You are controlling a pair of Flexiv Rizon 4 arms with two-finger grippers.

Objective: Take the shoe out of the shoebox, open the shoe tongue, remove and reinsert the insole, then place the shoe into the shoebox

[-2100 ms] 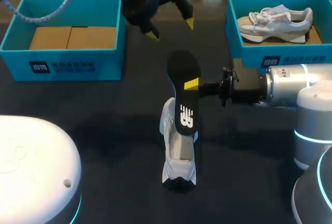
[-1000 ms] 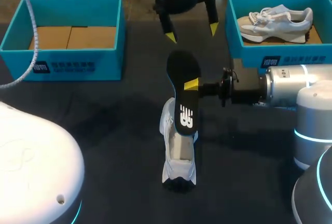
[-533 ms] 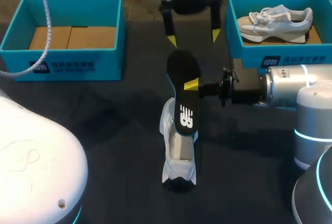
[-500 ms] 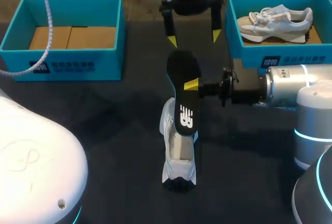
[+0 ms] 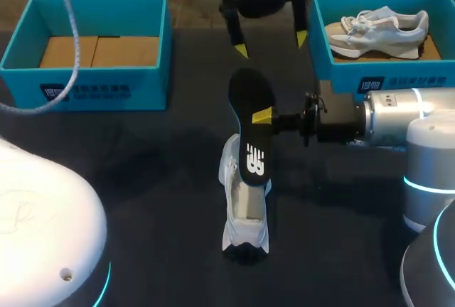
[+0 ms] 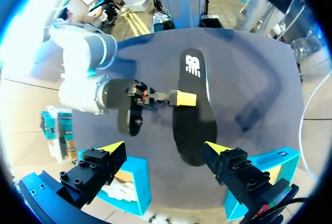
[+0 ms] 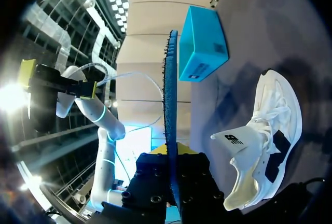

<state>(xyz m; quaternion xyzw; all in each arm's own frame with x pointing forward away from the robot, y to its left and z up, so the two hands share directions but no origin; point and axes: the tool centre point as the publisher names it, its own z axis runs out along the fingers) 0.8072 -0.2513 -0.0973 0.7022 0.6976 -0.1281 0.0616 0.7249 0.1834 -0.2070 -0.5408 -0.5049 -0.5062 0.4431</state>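
Right arm [image 5: 398, 115] is a smooth silver-white tube with a glowing cyan ring [image 5: 426, 186], necking down to a stubby black wrist. Left arm's fat white dome housing [image 5: 43, 229] has the same ring, plus a pale blue cable [image 5: 72, 33]. Left gripper [image 6: 163, 147]: just chunky black blocks with visible screws and bright yellow wedge tips.

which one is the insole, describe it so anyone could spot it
In the middle of the dark table sits a white shoe. Just above it, the right gripper holds the insole: a flat black piece with a white logo, unlike anything else there.
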